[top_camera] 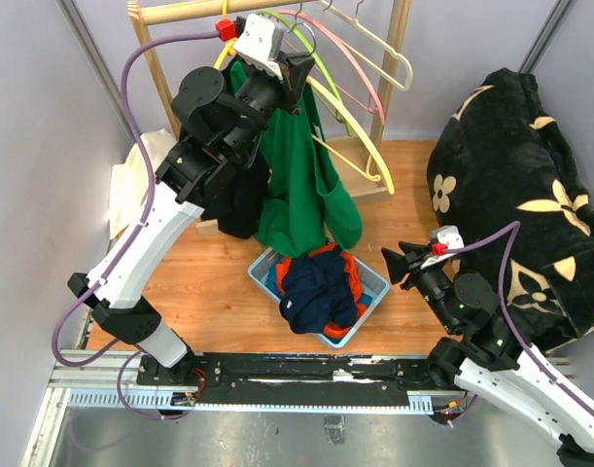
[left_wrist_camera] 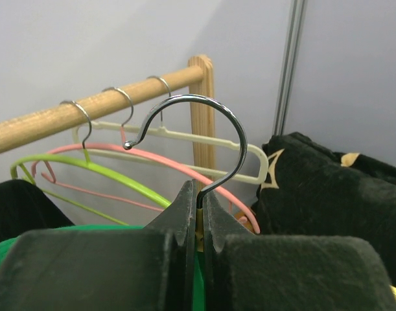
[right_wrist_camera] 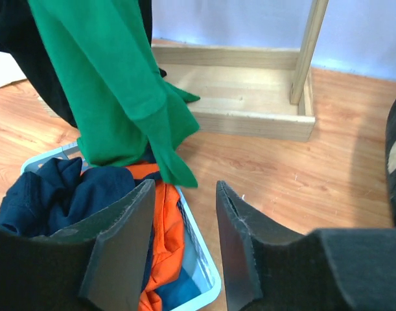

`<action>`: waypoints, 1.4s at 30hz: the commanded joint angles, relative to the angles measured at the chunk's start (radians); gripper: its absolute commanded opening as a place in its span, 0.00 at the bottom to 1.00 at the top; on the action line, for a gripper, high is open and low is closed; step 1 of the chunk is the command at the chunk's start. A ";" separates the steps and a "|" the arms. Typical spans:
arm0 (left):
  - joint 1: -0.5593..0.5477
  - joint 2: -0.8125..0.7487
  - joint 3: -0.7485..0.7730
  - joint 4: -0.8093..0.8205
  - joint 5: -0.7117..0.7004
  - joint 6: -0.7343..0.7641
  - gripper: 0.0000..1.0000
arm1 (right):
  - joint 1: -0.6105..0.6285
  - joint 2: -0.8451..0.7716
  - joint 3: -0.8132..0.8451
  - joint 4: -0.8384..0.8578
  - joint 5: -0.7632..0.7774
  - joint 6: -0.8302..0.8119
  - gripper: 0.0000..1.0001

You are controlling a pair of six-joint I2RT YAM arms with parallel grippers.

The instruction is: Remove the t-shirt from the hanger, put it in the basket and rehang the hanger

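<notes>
The green t-shirt [top_camera: 297,185] hangs from a hanger whose metal hook [left_wrist_camera: 210,107] stands free in front of the wooden rail [left_wrist_camera: 87,110]. My left gripper [top_camera: 298,73] is shut on the hanger's neck just below the hook, and the wrist view [left_wrist_camera: 199,201] shows green cloth under the jaws. A yellow hanger arm [top_camera: 369,156] sticks out bare to the right of the shirt. My right gripper [top_camera: 399,263] is open and empty, low beside the basket. Its wrist view [right_wrist_camera: 185,188] shows the shirt's hem and sleeve [right_wrist_camera: 107,84] dangling ahead, over the basket.
A light blue basket [top_camera: 372,284] of navy and orange clothes sits under the shirt. Several empty hangers [top_camera: 360,58] hang on the rail. A black garment [top_camera: 240,199] hangs left of the shirt. A black flowered blanket [top_camera: 530,195] fills the right side. The rack's wooden base [right_wrist_camera: 249,97] lies beyond.
</notes>
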 commanded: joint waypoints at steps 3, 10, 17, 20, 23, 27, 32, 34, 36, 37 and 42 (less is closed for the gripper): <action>0.007 -0.062 -0.059 0.100 0.028 -0.002 0.01 | -0.017 -0.029 0.122 0.000 -0.018 -0.105 0.52; 0.006 -0.081 -0.112 0.096 0.041 -0.007 0.01 | -0.016 -0.034 0.228 0.025 -0.086 -0.149 0.61; 0.006 -0.096 -0.177 0.103 0.033 -0.010 0.01 | -0.017 -0.006 0.331 0.081 -0.161 -0.205 0.65; 0.005 -0.096 -0.203 0.110 0.037 -0.021 0.01 | -0.017 0.043 0.378 0.117 -0.183 -0.217 0.65; 0.001 -0.095 -0.232 0.122 0.039 -0.033 0.00 | -0.016 0.119 0.425 0.154 -0.215 -0.221 0.65; -0.019 -0.100 -0.272 0.149 0.028 -0.038 0.00 | -0.016 0.221 0.491 0.184 -0.241 -0.224 0.65; -0.042 -0.100 -0.290 0.163 0.021 -0.041 0.00 | -0.016 0.337 0.582 0.181 -0.242 -0.224 0.65; -0.052 -0.096 -0.290 0.164 0.013 -0.036 0.00 | -0.016 0.372 0.602 0.181 -0.241 -0.220 0.65; -0.059 -0.092 -0.286 0.164 0.004 -0.035 0.00 | -0.016 0.404 0.611 0.186 -0.239 -0.212 0.65; -0.062 -0.091 -0.284 0.164 0.005 -0.034 0.00 | -0.016 0.415 0.614 0.188 -0.239 -0.211 0.65; -0.076 -0.090 -0.280 0.169 -0.002 -0.033 0.00 | -0.016 0.458 0.614 0.193 -0.230 -0.209 0.65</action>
